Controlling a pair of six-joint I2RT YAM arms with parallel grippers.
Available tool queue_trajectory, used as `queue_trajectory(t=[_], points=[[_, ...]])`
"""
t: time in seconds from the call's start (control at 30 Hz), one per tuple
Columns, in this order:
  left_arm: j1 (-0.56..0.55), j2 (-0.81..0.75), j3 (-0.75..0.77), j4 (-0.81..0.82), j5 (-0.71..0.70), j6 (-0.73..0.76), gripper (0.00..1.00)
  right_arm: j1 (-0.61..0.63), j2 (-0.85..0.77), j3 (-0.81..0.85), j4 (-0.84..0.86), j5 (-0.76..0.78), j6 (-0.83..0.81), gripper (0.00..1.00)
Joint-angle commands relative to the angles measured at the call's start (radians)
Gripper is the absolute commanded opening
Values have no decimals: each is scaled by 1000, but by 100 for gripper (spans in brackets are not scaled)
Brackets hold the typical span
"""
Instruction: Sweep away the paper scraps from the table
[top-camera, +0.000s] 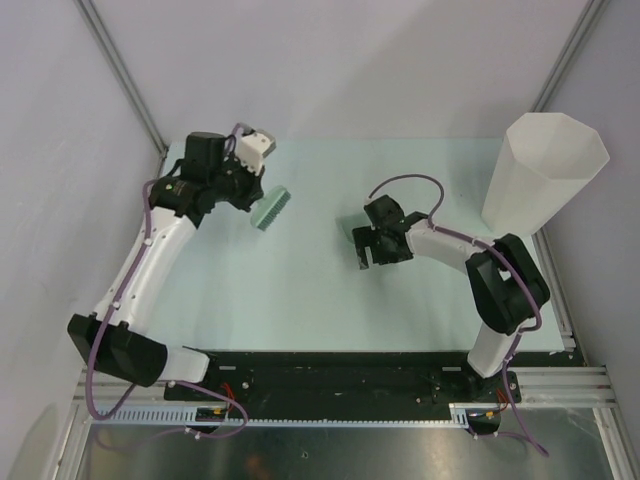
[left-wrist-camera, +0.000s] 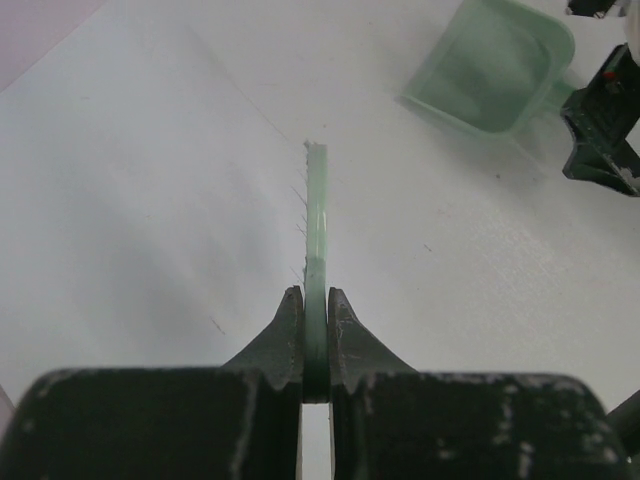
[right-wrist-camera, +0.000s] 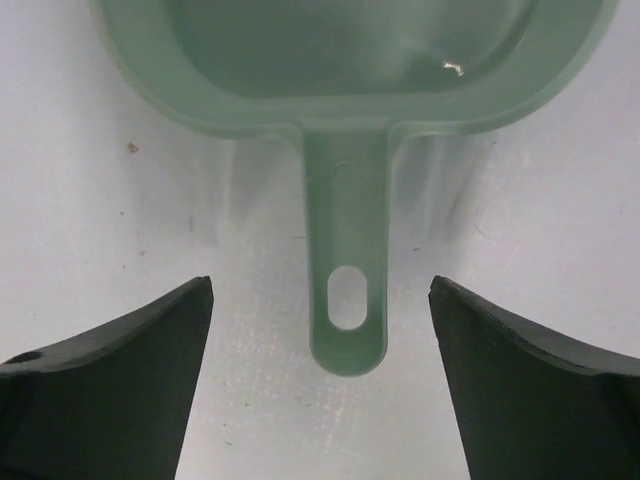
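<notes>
From above, the pale green table (top-camera: 300, 290) runs under both arms. The left gripper (top-camera: 248, 198) is clamped on a green brush (top-camera: 272, 208) near the far left corner. The right gripper (top-camera: 366, 250) sits mid-table, just beside a green dustpan (top-camera: 349, 228). A tall white bin (top-camera: 545, 170) stands at the far right; I cannot tell what it holds.

From the left wrist, the fingers (left-wrist-camera: 290, 335) pinch the brush (left-wrist-camera: 316, 220) edge-on, and the dustpan (left-wrist-camera: 490, 65) lies beyond, hollow side up.

From the right wrist, the gripper (right-wrist-camera: 321, 285) is spread wide on either side of the dustpan's handle (right-wrist-camera: 347, 230), touching nothing. Inside the dustpan is one tiny white fleck (right-wrist-camera: 453, 67). I cannot tell whether it is one of the paper scraps or a glint.
</notes>
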Motion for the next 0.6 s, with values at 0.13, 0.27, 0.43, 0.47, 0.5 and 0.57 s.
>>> queue_trajectory(t=[0.13,0.27,0.43,0.47,0.5,0.57], points=[[-225,124,175,22,-186,74,0,8,-224,1,-41,75,-14,100],[-348,253,304,28,-328,137,0,-39,-368,1,-116,172,7,100],[-536,486,456,57,-559,221,0,-289,-544,-51,-202,204,19,100],[-562,515,469,63,-629,246,0,-328,-577,-63,-204,172,19,100],[-610,541,481,77,-661,255,0,-372,-606,-80,-204,149,15,100],[-651,620,501,94,-724,283,0,-481,-693,-121,-192,91,6,100]])
